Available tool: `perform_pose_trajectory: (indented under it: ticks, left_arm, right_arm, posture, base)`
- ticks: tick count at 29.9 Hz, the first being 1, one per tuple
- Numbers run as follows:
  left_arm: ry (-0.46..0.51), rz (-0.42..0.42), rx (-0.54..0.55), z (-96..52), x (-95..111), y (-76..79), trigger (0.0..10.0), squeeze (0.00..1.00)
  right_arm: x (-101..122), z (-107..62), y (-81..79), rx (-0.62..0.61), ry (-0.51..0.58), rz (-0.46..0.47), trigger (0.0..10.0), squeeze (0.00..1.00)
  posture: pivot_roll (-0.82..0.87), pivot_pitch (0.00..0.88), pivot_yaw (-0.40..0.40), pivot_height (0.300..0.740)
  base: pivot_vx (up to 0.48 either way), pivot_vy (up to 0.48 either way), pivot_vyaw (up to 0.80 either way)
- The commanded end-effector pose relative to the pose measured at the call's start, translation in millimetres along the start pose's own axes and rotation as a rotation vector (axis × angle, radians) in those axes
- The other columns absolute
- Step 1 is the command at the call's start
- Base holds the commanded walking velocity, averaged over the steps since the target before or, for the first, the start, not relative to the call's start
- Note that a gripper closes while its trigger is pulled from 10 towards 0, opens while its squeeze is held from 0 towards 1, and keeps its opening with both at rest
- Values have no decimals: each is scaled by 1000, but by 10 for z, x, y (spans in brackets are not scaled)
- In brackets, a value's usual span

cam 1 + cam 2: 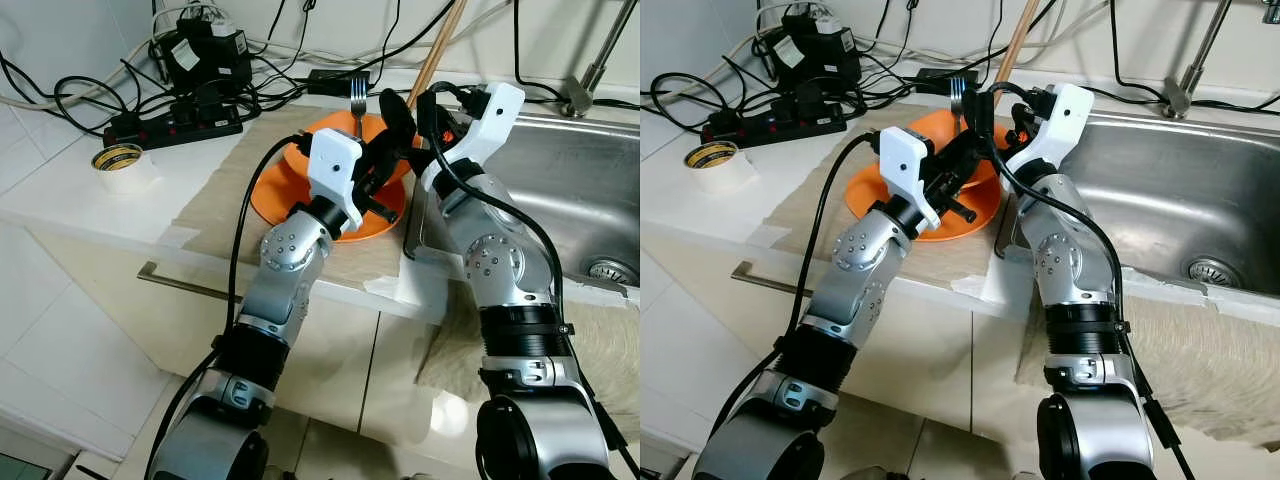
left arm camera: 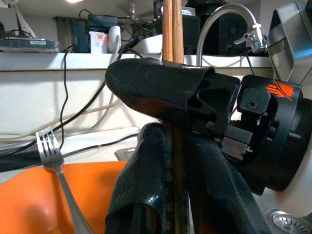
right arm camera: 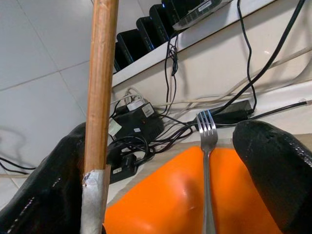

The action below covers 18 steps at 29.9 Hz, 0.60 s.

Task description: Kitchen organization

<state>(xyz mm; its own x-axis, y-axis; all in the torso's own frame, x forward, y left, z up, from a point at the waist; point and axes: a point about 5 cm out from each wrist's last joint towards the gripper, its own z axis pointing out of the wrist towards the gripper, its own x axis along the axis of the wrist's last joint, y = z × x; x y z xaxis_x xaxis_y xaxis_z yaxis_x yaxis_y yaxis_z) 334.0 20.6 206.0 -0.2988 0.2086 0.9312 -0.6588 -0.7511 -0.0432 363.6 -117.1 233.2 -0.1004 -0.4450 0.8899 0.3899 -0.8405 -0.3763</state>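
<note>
Chopsticks point(image 1: 440, 45) stand nearly upright between our two grippers, leaning slightly away from us toward the wall, above the far edge of an orange plate point(image 1: 290, 190). Our left gripper point(image 1: 393, 125) reaches over the plate from the left, and in the left wrist view its black fingers point(image 2: 146, 185) are pressed together on the brown sticks, which pass straight up between them. Our right gripper point(image 1: 1015, 110) comes in from the sink side and meets the left one at the same spot. In the right wrist view its fingers point(image 3: 278, 161) stand apart — one on each side of the picture — with a wooden stick capped in silver metal lying against the nearer one; we cannot tell whether that finger presses on it.

A fork point(image 1: 357, 100) leans tines-up against the plate's far rim, just beside the grippers. The plate rests on a beige cloth point(image 1: 220, 200) spread over the white counter point(image 1: 70, 195). To the right, a steel sink point(image 1: 560, 190) sits set into the counter, its faucet point(image 1: 590, 70) at the back edge and the drain at the lower right of the basin. On the left of the counter we see a roll of tape point(image 1: 122, 165), and behind it a black power strip point(image 1: 175, 122) amid a tangle of cables.
</note>
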Motion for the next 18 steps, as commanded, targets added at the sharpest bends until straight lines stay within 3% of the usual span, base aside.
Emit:
perform_pose_trajectory:
  ticks: [1, 18]
  left_arm:
    - [47, 1, -69, 51, 101, 134, 0, 0]
    - [51, -5, -96, 48, 135, 168, 0, 0]
  right_arm:
    - [-5, 37, 26, -38, -5, -16, 10000, 1000]
    - [-49, 56, 98, -95, -24, -44, 10000, 980]
  posture:
    - [-92, 0, 55, 740]
    - [-91, 0, 58, 740]
  base:
    - [0, 0, 0]
    - [0, 0, 0]
